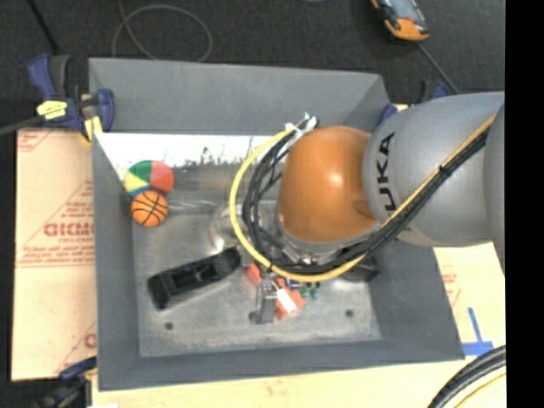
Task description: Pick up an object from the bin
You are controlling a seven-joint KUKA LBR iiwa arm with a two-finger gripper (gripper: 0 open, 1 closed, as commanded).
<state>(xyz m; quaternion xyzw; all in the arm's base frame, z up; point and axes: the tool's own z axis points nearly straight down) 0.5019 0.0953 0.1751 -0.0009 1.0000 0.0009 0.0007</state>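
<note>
The gripper hangs low under the arm's orange cover, and I cannot tell whether it is wide or narrow. Right beside it lies a small red-orange piece, too crowded to name. It looks light and stiff, probably best pinched across its narrow sides. Near the gripper, toward the view's left, rests a black stapler-like tool — likely heavier and slicker. Beyond that is a toy basketball.

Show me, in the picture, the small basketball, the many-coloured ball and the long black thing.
small basketball (150, 209), camera view, middle of its orange surface.
many-coloured ball (149, 177), camera view, its middle.
long black thing (189, 279), camera view, middle of its body.
</note>
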